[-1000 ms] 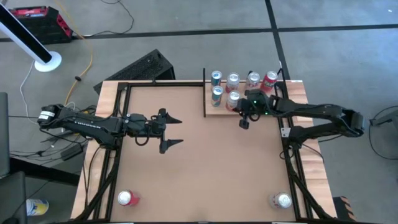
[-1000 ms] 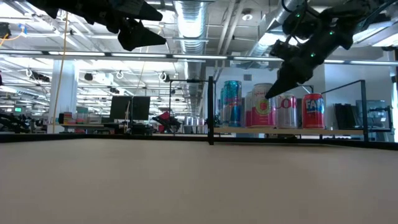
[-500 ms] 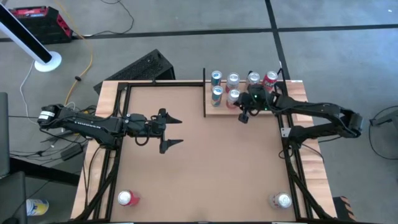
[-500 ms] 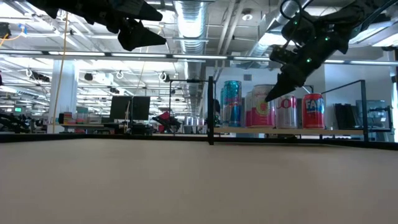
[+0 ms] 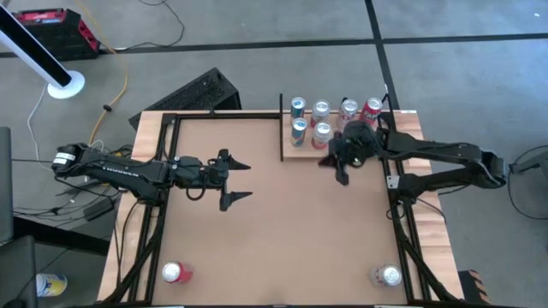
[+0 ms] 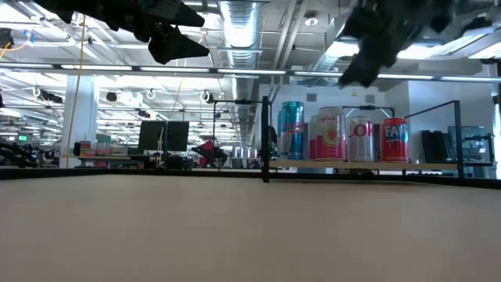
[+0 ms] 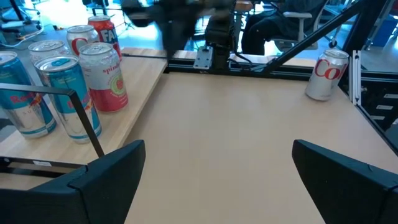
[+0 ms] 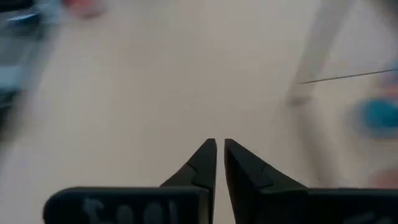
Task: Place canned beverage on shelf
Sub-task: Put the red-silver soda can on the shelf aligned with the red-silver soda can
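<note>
Several drink cans [image 5: 322, 132] stand upright on their bases on the pale wood shelf [image 5: 296, 151] at the table's far right; the low view [image 6: 327, 134] and the left wrist view [image 7: 101, 77] show them too. My right gripper [image 5: 342, 175] hovers high in front of the shelf [image 6: 357, 77], clear of the cans. Its fingertips [image 8: 220, 144] are nearly together with nothing between them. My left gripper [image 5: 247, 180] waits open above the table's left half [image 7: 217, 155], empty.
A red can [image 5: 175, 272] stands near the table's near left corner. A silver can [image 5: 387, 275] stands near the near right corner [image 7: 323, 74]. A thin black post [image 5: 281, 127] edges the shelf's left side. Bare brown tabletop [image 5: 282, 231] lies between the arms.
My right gripper has risen and drawn back from the cans toward the table's near edge, turning as it went. The cans on the shelf have stayed where they were.
</note>
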{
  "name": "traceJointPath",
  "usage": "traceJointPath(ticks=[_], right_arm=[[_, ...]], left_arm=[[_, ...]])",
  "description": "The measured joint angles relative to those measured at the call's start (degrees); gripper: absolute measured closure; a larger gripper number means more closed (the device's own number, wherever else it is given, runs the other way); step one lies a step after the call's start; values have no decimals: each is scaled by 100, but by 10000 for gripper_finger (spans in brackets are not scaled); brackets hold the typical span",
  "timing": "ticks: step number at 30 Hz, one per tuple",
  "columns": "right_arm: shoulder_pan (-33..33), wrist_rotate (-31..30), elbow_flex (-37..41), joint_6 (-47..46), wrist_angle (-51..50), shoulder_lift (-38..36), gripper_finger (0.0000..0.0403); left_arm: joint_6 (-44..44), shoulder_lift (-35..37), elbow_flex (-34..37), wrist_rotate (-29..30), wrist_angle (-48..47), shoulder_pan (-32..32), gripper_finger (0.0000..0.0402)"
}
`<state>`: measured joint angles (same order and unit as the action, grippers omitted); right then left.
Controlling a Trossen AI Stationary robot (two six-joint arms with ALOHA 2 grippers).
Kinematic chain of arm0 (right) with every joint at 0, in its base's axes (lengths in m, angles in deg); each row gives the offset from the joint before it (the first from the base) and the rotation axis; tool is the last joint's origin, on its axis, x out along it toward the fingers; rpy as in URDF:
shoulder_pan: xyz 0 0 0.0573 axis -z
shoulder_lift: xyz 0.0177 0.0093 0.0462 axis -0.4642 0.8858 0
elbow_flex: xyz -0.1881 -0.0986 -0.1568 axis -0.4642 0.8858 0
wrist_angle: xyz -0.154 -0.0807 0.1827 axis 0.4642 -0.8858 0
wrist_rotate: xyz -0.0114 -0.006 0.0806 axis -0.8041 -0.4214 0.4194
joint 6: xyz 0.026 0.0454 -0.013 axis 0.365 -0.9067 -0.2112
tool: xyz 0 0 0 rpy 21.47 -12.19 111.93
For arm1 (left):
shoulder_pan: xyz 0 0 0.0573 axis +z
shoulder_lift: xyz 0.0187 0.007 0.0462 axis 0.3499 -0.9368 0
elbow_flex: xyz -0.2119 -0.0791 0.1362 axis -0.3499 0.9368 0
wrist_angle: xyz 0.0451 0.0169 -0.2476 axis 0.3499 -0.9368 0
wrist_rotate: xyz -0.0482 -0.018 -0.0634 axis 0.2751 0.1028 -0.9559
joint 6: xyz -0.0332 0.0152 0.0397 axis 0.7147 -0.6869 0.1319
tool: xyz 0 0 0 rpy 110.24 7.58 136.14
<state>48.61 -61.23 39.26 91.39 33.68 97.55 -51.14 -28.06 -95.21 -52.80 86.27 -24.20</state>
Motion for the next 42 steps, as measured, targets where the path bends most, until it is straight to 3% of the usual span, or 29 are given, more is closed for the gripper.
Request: traceJointPath(ticks=[3,11,16,22,29,35,42], right_arm=[[-840,338,-495,-681,-1004,-25,345],[-3965,260,-1436,-3446,-2981,15,370],[-5744,139,-1812,-5921,-3287,-11,386],[-7341,-811,-1797,-8669,-3335,50,358],[-8070,-1088,-1743,-9958,-3614,416,346],[-8190,-923,-1743,-10546,-3464,851,345],[-8147,-663,-1743,-10984,-3459,977,344]], left_arm=[[4,0,0,0,0,-1,10],[13,0,0,0,-11,0,10],[29,0,0,0,-4,1,10],[39,0,0,-1,10,1,10],[-234,0,-29,-2,160,1,10],[-409,2,-44,-16,181,2,10],[-233,2,-44,-439,140,1,10]])
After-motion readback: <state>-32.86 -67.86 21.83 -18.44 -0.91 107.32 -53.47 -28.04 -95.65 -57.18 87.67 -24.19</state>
